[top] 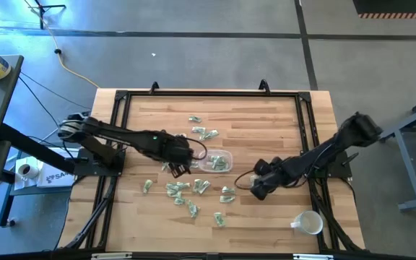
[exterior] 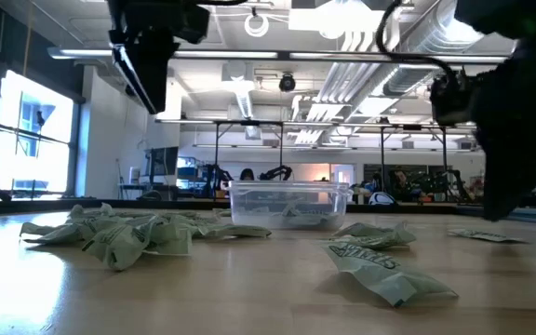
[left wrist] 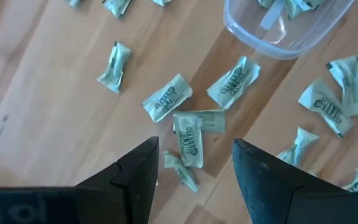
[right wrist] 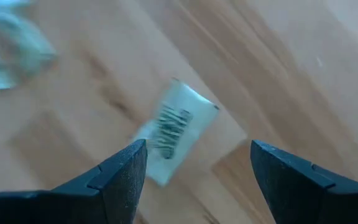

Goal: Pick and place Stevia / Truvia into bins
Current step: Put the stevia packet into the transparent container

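Blurred packet, cropped bin

Right wrist view shows one packet [right wrist: 174,130] smeared, print unreadable; the bin [left wrist: 284,28] runs off the left wrist view's edge, and packets inside it are only partly visible.

Evenly bright from above, with only soft shadows on the table [top: 266,123]. Backlit at table height by ceiling lights [exterior: 342,19] and a window [exterior: 26,130]. Motion-blurred in the right wrist view, smearing a packet [right wrist: 174,129].
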`<state>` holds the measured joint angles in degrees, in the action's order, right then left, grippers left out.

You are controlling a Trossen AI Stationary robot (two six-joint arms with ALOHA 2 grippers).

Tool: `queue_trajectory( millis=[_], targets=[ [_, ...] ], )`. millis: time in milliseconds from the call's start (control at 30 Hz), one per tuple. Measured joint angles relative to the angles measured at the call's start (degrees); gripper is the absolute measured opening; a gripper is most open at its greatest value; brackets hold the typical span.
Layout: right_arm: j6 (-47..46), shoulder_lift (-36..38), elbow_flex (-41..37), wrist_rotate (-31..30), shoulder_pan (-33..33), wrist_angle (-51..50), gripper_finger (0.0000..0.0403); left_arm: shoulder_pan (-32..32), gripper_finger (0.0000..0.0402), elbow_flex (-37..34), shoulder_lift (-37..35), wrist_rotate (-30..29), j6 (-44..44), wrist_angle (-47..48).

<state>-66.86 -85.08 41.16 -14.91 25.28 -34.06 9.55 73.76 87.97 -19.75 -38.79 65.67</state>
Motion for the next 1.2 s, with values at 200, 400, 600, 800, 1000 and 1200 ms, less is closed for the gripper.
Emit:
queue_trajectory(
  millis=[200,400,600,800,1000,1200],
  targets=[
    [-6.8,-6.9,2.1,0.5,-0.7,5.0,0.0277,-0.2,0.0237,-10.6,-10.1,3.4,0.9,-8.4],
    [-13.2,-11.1,3.6,3.2,-2.4,3.6,0.0231,-0.2,0.0236,-19.8,-19.2,8.5,1.0,-14.5],
    [-15.7,-10.8,3.4,7.0,-3.4,3.5,0.0082,-0.2,0.0236,-25.0,-25.1,10.3,-0.5,-15.0],
    [-15.3,-9.8,6.0,11.4,-5.5,4.6,0.0018,-0.2,0.0236,-29.4,-31.1,12.0,-1.8,-15.3],
    [-3.6,-5.6,18.5,0.0,-11.1,3.7,0.0006,-0.2,0.0236,-35.8,-41.1,13.2,-6.9,-20.2],
    [12.5,-8.4,28.3,3.1,-20.6,4.1,0.0015,-0.2,0.0236,-43.2,-48.2,13.6,-11.4,-25.1]
  ],
)
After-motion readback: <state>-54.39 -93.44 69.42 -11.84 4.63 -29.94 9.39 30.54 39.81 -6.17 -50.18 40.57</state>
